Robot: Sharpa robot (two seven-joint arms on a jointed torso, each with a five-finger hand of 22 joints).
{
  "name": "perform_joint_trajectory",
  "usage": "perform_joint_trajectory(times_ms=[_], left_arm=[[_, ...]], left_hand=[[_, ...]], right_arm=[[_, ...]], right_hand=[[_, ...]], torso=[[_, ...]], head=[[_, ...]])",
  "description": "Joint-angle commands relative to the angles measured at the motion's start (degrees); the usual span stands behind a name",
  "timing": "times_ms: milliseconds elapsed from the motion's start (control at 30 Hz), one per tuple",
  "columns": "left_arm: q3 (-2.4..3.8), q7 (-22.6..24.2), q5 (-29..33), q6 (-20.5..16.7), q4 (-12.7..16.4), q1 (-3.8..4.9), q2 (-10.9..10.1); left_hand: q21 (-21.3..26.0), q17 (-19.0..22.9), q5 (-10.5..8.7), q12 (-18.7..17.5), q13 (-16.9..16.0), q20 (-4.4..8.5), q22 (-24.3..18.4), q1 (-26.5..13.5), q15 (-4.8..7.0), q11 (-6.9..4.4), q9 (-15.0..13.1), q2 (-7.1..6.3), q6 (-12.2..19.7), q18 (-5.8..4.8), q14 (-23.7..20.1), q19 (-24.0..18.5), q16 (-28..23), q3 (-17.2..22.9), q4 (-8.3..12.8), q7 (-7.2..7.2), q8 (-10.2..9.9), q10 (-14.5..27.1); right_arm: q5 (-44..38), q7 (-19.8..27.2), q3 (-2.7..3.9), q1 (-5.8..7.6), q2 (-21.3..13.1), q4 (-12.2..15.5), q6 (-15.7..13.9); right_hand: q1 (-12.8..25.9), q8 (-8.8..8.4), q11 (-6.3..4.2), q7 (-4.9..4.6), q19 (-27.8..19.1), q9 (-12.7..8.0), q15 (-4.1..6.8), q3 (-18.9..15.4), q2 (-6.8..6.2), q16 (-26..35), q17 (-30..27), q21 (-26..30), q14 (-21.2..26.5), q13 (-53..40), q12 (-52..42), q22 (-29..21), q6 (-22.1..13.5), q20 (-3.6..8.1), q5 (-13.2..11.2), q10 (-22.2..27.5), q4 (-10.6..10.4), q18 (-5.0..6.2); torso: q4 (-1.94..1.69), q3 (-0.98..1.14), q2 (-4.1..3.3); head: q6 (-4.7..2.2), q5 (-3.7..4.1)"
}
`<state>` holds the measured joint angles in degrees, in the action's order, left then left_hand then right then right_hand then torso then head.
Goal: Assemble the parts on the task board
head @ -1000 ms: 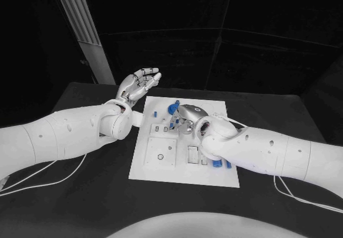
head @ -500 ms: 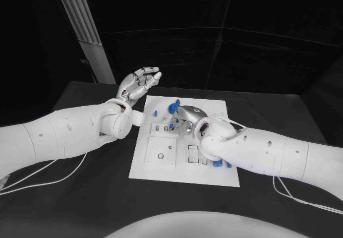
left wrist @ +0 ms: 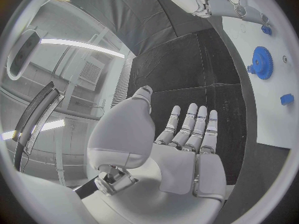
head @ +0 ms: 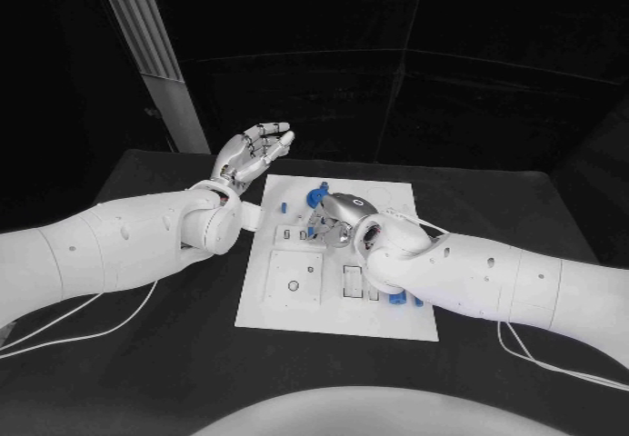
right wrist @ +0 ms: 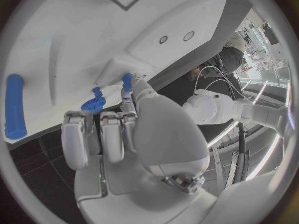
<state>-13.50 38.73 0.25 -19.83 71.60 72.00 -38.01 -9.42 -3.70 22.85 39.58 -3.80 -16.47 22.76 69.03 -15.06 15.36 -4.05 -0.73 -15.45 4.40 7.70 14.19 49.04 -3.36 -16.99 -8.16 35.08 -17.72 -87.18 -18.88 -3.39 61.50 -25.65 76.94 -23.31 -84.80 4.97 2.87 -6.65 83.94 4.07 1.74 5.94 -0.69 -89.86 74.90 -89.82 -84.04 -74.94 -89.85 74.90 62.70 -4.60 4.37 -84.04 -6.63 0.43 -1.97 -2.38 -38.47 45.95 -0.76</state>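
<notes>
Board (head: 334,313), white, lies in the middle of the black table (head: 171,363), and serves as the landmark for all else.

Left hand (head: 252,153) is raised off the board's far left corner, over the table, palm sideways, fingers straight and slightly apart, holding nothing. The left wrist view shows the same hand (left wrist: 187,149) flat and bare, with the board's edge (left wrist: 274,114) off to the right of the fingers.

Right hand (head: 344,218) is down over the board's upper middle, its back to the head camera, fingers curled down among the blue parts. In the right wrist view the fingers (right wrist: 112,134) bend toward the board, and the thumb tip sits against a small upright blue peg (right wrist: 127,81); whether the peg is pinched or only touched, I cannot tell.

Gear (head: 316,194), blue and toothed, lies on the board just beyond the right hand; it shows also at (left wrist: 262,62) and, half hidden behind the fingers, at (right wrist: 93,103). A small blue block (left wrist: 286,99) sits near the board's left edge, apart from the gear. A long blue bar (head: 396,301) lies on the board under the right forearm, toward the board's near right; the right wrist view shows it at (right wrist: 14,106), well apart from the hand.
</notes>
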Motion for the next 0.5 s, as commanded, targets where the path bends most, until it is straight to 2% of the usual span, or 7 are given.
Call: perform_joint_trajectory(times_ms=[33,200,333,500], left_arm=[[0.03,15.3,-0.3,0.3,0.0,0.10,0.0],[0.03,15.2,-0.3,0.3,0.0,0.10,-0.1],[0.03,15.2,-0.3,0.4,0.0,0.10,0.0],[0.03,15.2,-0.3,0.4,0.0,0.10,0.0]], left_hand=[[0.2,0.0,0.26,0.4,0.1,-0.05,0.0,0.2,-0.07,-0.03,0.1,0.55,0.3,0.93,-0.2,-0.5,0.3,0.2,0.2,-8.92,0.3,0.5],[0.1,0.0,0.29,0.4,0.1,-0.05,0.0,0.2,-0.07,-0.03,0.1,0.59,0.3,0.93,-0.2,-0.5,0.3,0.1,0.2,-8.92,0.3,0.5],[0.1,0.0,0.29,0.4,0.1,-0.05,0.0,0.2,-0.07,-0.03,0.1,0.59,0.3,0.93,-0.2,-0.5,0.3,0.1,0.2,-8.92,0.3,0.5],[0.1,0.0,0.29,0.4,0.1,-0.05,0.0,0.2,-0.07,-0.03,0.1,0.59,0.3,0.93,-0.2,-0.5,0.3,0.1,0.2,-8.92,0.3,0.5]], right_arm=[[-0.4,0.3,-0.05,-0.09,-0.1,0.0,0.5],[-0.5,0.4,-0.05,-0.12,0.0,-0.2,0.9],[-0.5,0.3,-0.05,-0.13,0.0,-0.2,1.0],[-0.5,0.3,-0.05,-0.13,-0.1,-0.3,1.2]], right_hand=[[-0.5,-0.44,0.23,-0.23,6.1,-0.2,-0.52,0.0,-0.65,-0.1,15.1,-0.2,-6.0,-15.1,-0.1,15.1,-0.9,-0.52,0.3,-6.0,0.6,-0.43],[-0.3,-0.63,0.33,-0.37,6.1,-0.2,-0.57,-0.2,-0.91,-0.1,15.1,-0.2,-6.0,-15.1,-0.1,15.1,-1.1,-0.55,0.3,-6.0,0.6,-0.43],[0.1,-0.78,0.48,-0.57,6.1,-0.2,-0.65,-0.3,-1.00,-0.1,15.1,-0.2,-6.0,-15.1,-0.1,15.1,-1.2,-0.59,0.3,-6.0,0.4,-0.43],[0.9,-1.17,1.07,-1.29,6.1,-0.2,-0.99,-0.6,-1.49,-0.1,15.1,-0.2,-6.0,-15.1,-0.1,15.1,-1.9,-0.82,0.2,-6.0,0.1,-0.43]], torso=[[0.04,-0.02,0.01],[0.07,0.01,0.02],[-0.12,0.01,0.02],[0.00,-0.02,-0.01]], head=[[-0.01,-0.04],[-0.06,-0.10],[-0.04,0.10],[0.04,0.02]])
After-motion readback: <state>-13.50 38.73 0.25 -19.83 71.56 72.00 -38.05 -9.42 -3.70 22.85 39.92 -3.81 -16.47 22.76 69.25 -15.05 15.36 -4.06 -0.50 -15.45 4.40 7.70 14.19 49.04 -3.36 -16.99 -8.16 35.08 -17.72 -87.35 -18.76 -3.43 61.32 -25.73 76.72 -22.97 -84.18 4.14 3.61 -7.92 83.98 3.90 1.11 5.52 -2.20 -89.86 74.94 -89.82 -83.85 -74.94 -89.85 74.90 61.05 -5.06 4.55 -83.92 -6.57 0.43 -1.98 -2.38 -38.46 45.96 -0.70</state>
